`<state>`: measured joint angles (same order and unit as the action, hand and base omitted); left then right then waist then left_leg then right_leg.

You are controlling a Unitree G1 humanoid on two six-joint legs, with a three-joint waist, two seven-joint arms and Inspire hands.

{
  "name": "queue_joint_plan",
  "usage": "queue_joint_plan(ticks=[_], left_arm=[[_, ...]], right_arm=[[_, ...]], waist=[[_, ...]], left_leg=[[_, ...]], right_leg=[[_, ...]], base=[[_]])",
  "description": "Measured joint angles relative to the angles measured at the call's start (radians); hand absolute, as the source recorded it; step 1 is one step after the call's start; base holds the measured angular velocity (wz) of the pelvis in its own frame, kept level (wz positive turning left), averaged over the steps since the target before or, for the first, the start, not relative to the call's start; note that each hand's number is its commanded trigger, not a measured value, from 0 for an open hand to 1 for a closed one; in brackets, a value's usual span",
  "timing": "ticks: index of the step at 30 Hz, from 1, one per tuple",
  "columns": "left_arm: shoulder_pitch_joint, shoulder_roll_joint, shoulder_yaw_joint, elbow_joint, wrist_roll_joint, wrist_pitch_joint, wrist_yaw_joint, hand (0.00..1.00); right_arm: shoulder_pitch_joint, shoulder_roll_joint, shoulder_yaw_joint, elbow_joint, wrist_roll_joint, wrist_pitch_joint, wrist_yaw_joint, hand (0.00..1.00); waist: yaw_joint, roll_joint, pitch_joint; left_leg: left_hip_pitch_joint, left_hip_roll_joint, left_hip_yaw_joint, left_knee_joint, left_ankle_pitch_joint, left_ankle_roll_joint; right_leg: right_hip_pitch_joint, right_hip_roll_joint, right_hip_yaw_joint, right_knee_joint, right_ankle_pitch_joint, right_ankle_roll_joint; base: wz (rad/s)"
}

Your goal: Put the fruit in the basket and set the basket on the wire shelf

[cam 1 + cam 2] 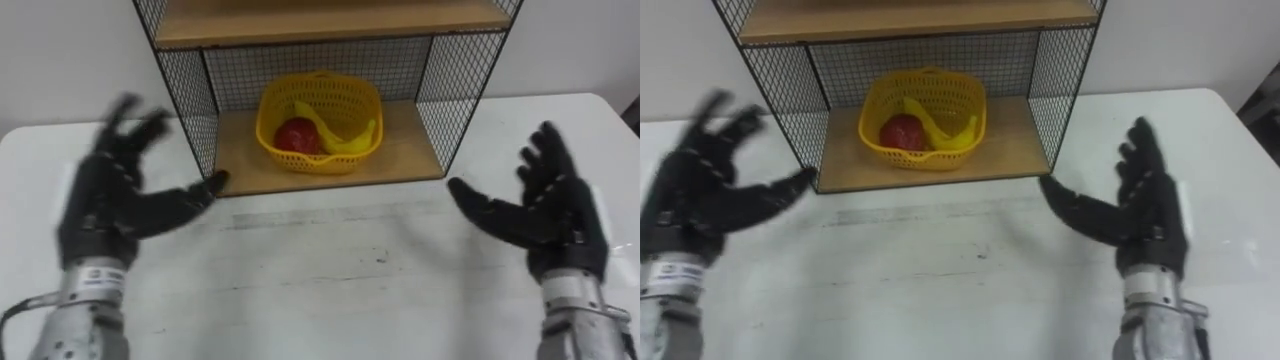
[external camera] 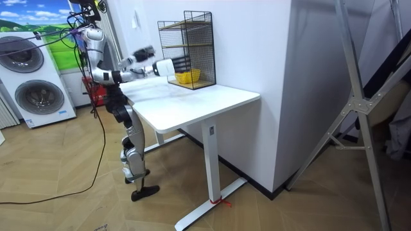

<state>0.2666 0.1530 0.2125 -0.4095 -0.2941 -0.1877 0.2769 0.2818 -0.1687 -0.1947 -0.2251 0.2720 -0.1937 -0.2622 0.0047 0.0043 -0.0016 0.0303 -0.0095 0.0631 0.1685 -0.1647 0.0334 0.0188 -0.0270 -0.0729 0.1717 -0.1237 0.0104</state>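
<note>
Two hands, both empty.

Left hand (image 1: 110, 195): left middle of the head view, raised above the white table (image 1: 340, 290). Palm turned inward, fingers spread and nearly straight, thumb reaching toward the shelf's lower left corner. Holds nothing.

Right hand (image 1: 555, 205): right middle of the frame, same pose mirrored. Fingers spread upward, thumb pointing in. Holds nothing.

One wire shelf (image 1: 190, 90): black mesh sides and back, wooden boards, upper centre of the frame. Stands on the table against the wall.

One yellow basket (image 1: 345, 100): plastic lattice, sitting on the shelf's lower board (image 1: 410, 155), centred between the mesh sides. Contents: one round red fruit (image 1: 297, 135) at the basket's left and one banana (image 1: 352, 140) curved along its right, the two touching.

Room view: robot standing at the table's end at the left of the frame, both arms held out over the tabletop toward the shelf at upper centre. Washing machines (image 2: 40, 96) behind it at far left.
</note>
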Motion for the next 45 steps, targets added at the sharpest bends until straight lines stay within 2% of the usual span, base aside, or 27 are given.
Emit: queue_joint_plan(ticks=[2, 3, 4, 5, 6, 8, 9, 11, 12, 14, 15, 17, 20, 22, 24, 25, 28, 30, 32, 33, 34, 35, 36, 38, 39, 42, 45], left_arm=[[-0.013, 0.003, 0.152, -0.071, 0.023, -0.076, 0.107, 0.00], [-0.012, 0.004, 0.186, -0.082, 0.024, -0.095, 0.135, 0.00], [-0.013, 0.005, 0.254, -0.094, 0.028, -0.121, 0.192, 0.00], [-0.013, 0.005, 0.314, -0.102, 0.036, -0.135, 0.256, 0.00], [-0.014, 0.006, 0.342, -0.106, 0.041, -0.139, 0.285, 0.00], [-0.013, 0.031, 0.439, -0.110, 0.056, -0.162, 0.387, 0.00], [-0.014, 0.043, 0.465, -0.109, 0.058, -0.165, 0.411, 0.00], [-0.038, 0.107, 0.575, -0.090, 0.060, -0.173, 0.502, 0.00], [-0.044, 0.124, 0.603, -0.081, 0.062, -0.174, 0.524, 0.00], [-0.043, 0.166, 0.691, -0.079, 0.064, -0.174, 0.605, 0.00], [-0.043, 0.177, 0.709, -0.078, 0.062, -0.175, 0.624, 0.00], [-0.034, 0.231, 0.777, -0.042, 0.049, -0.183, 0.690, 0.00], [-0.003, 0.273, 0.857, 0.042, -0.023, -0.176, 0.768, 0.00], [0.023, 0.274, 0.883, 0.108, -0.050, -0.162, 0.806, 0.00], [0.060, 0.274, 0.890, 0.187, -0.105, -0.143, 0.821, 0.00], [0.082, 0.273, 0.890, 0.242, -0.151, -0.132, 0.826, 0.00], [0.126, 0.261, 0.847, 0.433, -0.281, -0.089, 0.813, 0.00], [0.139, 0.238, 0.785, 0.557, -0.358, -0.068, 0.785, 0.00], [0.140, 0.207, 0.692, 0.773, -0.464, -0.039, 0.732, 0.00], [0.139, 0.197, 0.667, 0.831, -0.484, -0.032, 0.717, 0.00], [0.138, 0.169, 0.627, 0.926, -0.514, -0.015, 0.688, 0.00], [0.138, 0.142, 0.593, 1.026, -0.531, -0.009, 0.652, 0.00], [0.138, 0.127, 0.586, 1.063, -0.540, -0.007, 0.634, 0.00], [0.139, 0.072, 0.581, 1.173, -0.545, -0.002, 0.572, 0.00], [0.138, 0.060, 0.580, 1.190, -0.545, -0.002, 0.557, 0.00], [0.126, 0.050, 0.576, 1.282, -0.542, -0.002, 0.489, 0.00], [0.133, 0.049, 0.488, 1.345, -0.527, -0.002, 0.436, 0.00]], right_arm=[[-0.008, -0.026, -0.133, -0.064, -0.019, -0.040, -0.093, 0.00], [-0.008, -0.037, -0.165, -0.072, -0.021, -0.055, -0.119, 0.00], [-0.010, -0.050, -0.231, -0.087, -0.035, -0.074, -0.172, 0.00], [-0.017, -0.057, -0.288, -0.108, -0.047, -0.080, -0.229, 0.00], [-0.021, -0.061, -0.315, -0.119, -0.049, -0.083, -0.257, 0.00], [-0.036, -0.086, -0.406, -0.146, -0.070, -0.108, -0.357, 0.00], [-0.039, -0.097, -0.425, -0.146, -0.084, -0.114, -0.381, 0.00], [-0.048, -0.156, -0.510, -0.148, -0.099, -0.118, -0.457, 0.00], [-0.050, -0.171, -0.537, -0.147, -0.099, -0.118, -0.473, 0.00], [-0.056, -0.241, -0.637, -0.138, -0.092, -0.118, -0.537, 0.00], [-0.055, -0.256, -0.661, -0.137, -0.085, -0.119, -0.552, 0.00], [-0.046, -0.306, -0.742, -0.102, -0.057, -0.137, -0.611, 0.00], [-0.019, -0.332, -0.835, -0.022, 0.038, -0.131, -0.675, 0.00], [0.010, -0.332, -0.876, 0.034, 0.081, -0.108, -0.720, 0.00], [0.025, -0.331, -0.897, 0.092, 0.144, -0.094, -0.748, 0.00], [0.033, -0.331, -0.898, 0.143, 0.190, -0.082, -0.763, 0.00], [0.055, -0.312, -0.894, 0.313, 0.310, -0.032, -0.760, 0.00], [0.083, -0.265, -0.869, 0.428, 0.373, -0.011, -0.749, 0.00], [0.092, -0.202, -0.797, 0.630, 0.459, 0.022, -0.701, 0.00], [0.091, -0.184, -0.782, 0.684, 0.481, 0.029, -0.687, 0.00], [0.091, -0.154, -0.746, 0.786, 0.517, 0.046, -0.668, 0.00], [0.091, -0.124, -0.710, 0.888, 0.538, 0.050, -0.650, 0.00], [0.091, -0.108, -0.700, 0.925, 0.555, 0.051, -0.643, 0.00], [0.092, -0.047, -0.676, 1.048, 0.563, 0.052, -0.627, 0.00], [0.090, -0.039, -0.668, 1.080, 0.562, 0.052, -0.621, 0.00], [0.087, -0.019, -0.629, 1.187, 0.559, 0.052, -0.591, 0.00], [0.067, -0.022, -0.568, 1.263, 0.548, 0.051, -0.552, 0.00]], waist=[[0.014, 0.001, -0.0003], [0.015, 0.001, -0.0004], [0.016, 0.001, -0.0011], [0.022, 0.000, -0.0011], [0.024, 0.000, -0.0010], [0.029, -0.004, -0.0001], [0.029, -0.005, 0.0007], [0.030, -0.009, 0.0024], [0.030, -0.008, 0.0026], [0.031, -0.009, 0.0034], [0.030, -0.010, 0.0036], [0.031, -0.012, 0.0037], [0.031, -0.014, -0.0003], [0.029, -0.018, 0.0017], [0.031, -0.016, -0.0016], [0.028, -0.015, -0.0060], [0.016, -0.008, -0.0072], [0.017, -0.006, -0.0082], [0.011, -0.005, -0.0086], [0.007, -0.005, -0.0089], [0.003, -0.003, -0.0102], [0.003, -0.003, -0.0106], [0.002, -0.003, -0.0104], [0.001, -0.001, -0.0103], [0.000, -0.001, -0.0105], [0.002, 0.001, -0.0114], [-0.003, 0.006, -0.0098]], left_leg=[[0.000, -0.001, -0.002, -0.001, 0.000, 0.000], [0.000, -0.001, -0.003, 0.000, 0.000, 0.000], [0.000, -0.002, -0.009, 0.001, 0.000, 0.000], [0.001, -0.002, -0.012, 0.001, 0.000, 0.000], [0.001, -0.002, -0.012, 0.001, 0.000, 0.000], [0.001, -0.004, -0.011, 0.004, 0.000, 0.000], [0.001, -0.004, -0.010, 0.005, 0.000, -0.001], [0.002, -0.003, -0.011, 0.006, -0.001, -0.002], [0.000, -0.003, -0.011, 0.006, -0.001, -0.002], [-0.008, -0.004, -0.011, 0.007, -0.002, -0.002], [-0.009, -0.004, -0.012, 0.007, -0.002, -0.002], [-0.015, -0.003, -0.011, 0.015, -0.005, -0.005], [-0.022, -0.003, -0.020, 0.023, -0.009, -0.008], [-0.025, -0.005, -0.020, 0.023, -0.010, -0.008], [-0.029, -0.007, -0.019, 0.024, -0.010, -0.009], [-0.036, -0.005, -0.023, 0.026, -0.014, -0.011], [-0.040, -0.003, -0.030, 0.031, -0.016, -0.013], [-0.040, -0.004, -0.038, 0.030, -0.016, -0.013], [-0.045, -0.004, -0.046, 0.031, -0.016, -0.013], [-0.046, -0.004, -0.048, 0.031, -0.016, -0.014], [-0.048, -0.004, -0.051, 0.032, -0.016, -0.014], [-0.048, -0.004, -0.051, 0.032, -0.016, -0.014], [-0.047, -0.003, -0.050, 0.032, -0.016, -0.014], [-0.037, -0.003, -0.053, 0.033, -0.017, -0.014], [-0.036, -0.003, -0.055, 0.035, -0.018, -0.015], [-0.034, 0.000, -0.058, 0.036, -0.022, -0.019], [-0.014, 0.000, -0.048, 0.033, -0.023, -0.018]], right_leg=[[0.003, 0.000, -0.002, -0.002, 0.000, 0.000], [0.003, -0.001, -0.004, -0.002, 0.000, 0.000], [0.005, -0.002, -0.010, -0.002, 0.000, 0.000], [0.006, -0.003, -0.012, -0.001, -0.002, 0.000], [0.003, -0.003, -0.012, -0.001, -0.003, 0.000], [0.000, -0.004, -0.011, 0.000, -0.014, 0.003], [0.000, -0.004, -0.010, -0.001, -0.016, 0.003], [-0.001, -0.003, -0.009, 0.002, -0.018, 0.001], [-0.003, -0.003, -0.009, 0.004, -0.019, 0.001], [-0.020, -0.006, -0.008, 0.019, -0.024, 0.000], [-0.022, -0.007, -0.009, 0.021, -0.026, 0.000], [-0.029, -0.006, -0.009, 0.033, -0.033, -0.003], [-0.032, -0.007, -0.018, 0.042, -0.040, -0.005], [-0.047, -0.010, -0.015, 0.065, -0.052, -0.005], [-0.057, -0.011, -0.010, 0.085, -0.061, -0.007], [-0.059, -0.010, -0.013, 0.086, -0.064, -0.008], [-0.057, -0.008, -0.020, 0.083, -0.064, -0.011], [-0.052, -0.011, -0.031, 0.082, -0.064, -0.012], [-0.048, -0.013, -0.038, 0.076, -0.064, -0.012], [-0.046, -0.013, -0.040, 0.073, -0.064, -0.012], [-0.044, -0.012, -0.040, 0.069, -0.064, -0.012], [-0.040, -0.011, -0.035, 0.069, -0.064, -0.012], [-0.037, -0.010, -0.035, 0.069, -0.063, -0.012], [-0.028, -0.010, -0.037, 0.066, -0.064, -0.011], [-0.029, -0.010, -0.039, 0.066, -0.064, -0.011], [-0.028, -0.017, -0.039, 0.067, -0.065, -0.010], [-0.013, -0.018, -0.029, 0.068, -0.064, -0.009]], base=[[0.02], [0.07], [0.10], [0.08], [0.05], [0.04], [0.00], [0.00], [0.00], [-0.02], [0.00], [0.00], [0.06], [0.02], [0.00], [0.05], [0.08], [0.12], [0.12], [0.14], [0.06], [0.00], [0.00], [0.00], [0.04], [0.00], [-0.08]])
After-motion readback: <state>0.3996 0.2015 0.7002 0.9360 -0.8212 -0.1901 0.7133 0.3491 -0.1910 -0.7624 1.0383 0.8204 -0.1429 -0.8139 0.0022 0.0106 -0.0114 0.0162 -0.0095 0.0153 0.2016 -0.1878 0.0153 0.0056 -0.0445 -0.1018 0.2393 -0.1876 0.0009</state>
